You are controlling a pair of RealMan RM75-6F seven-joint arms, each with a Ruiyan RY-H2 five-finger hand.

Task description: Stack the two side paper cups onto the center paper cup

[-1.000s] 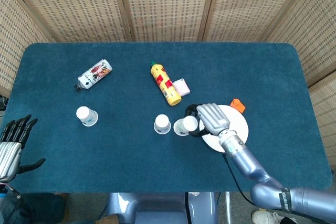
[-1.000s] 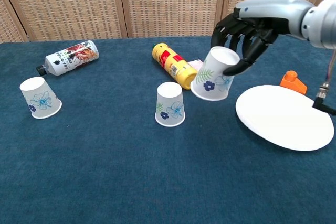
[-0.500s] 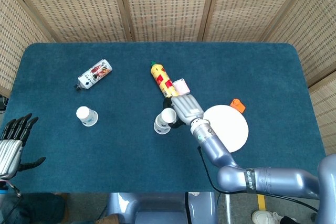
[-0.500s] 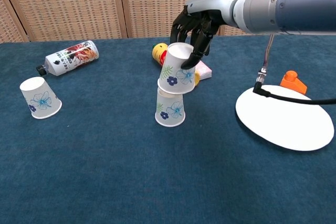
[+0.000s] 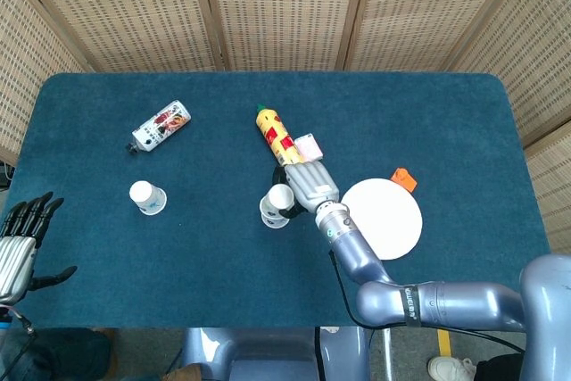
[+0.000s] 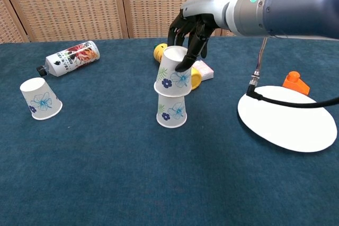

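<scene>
Right hand point(image 6: 192, 24) pinching upside-down cup point(image 6: 173, 78) just above center cup point(image 6: 171, 111), slightly tilted. Level it, center the rims, lower straight, then let go. Left hand point(image 5: 20, 245) spread, idle at tabletop point(image 5: 446, 122) edge; left cup point(image 6: 39, 98) untouched.

It looked like a robot test lab: a desk point(image 5: 464, 113) covered edge to edge in dark blue cloth stood before woven rattan screens point(image 5: 277, 6) that closed off its far edge and both far corners.
</scene>
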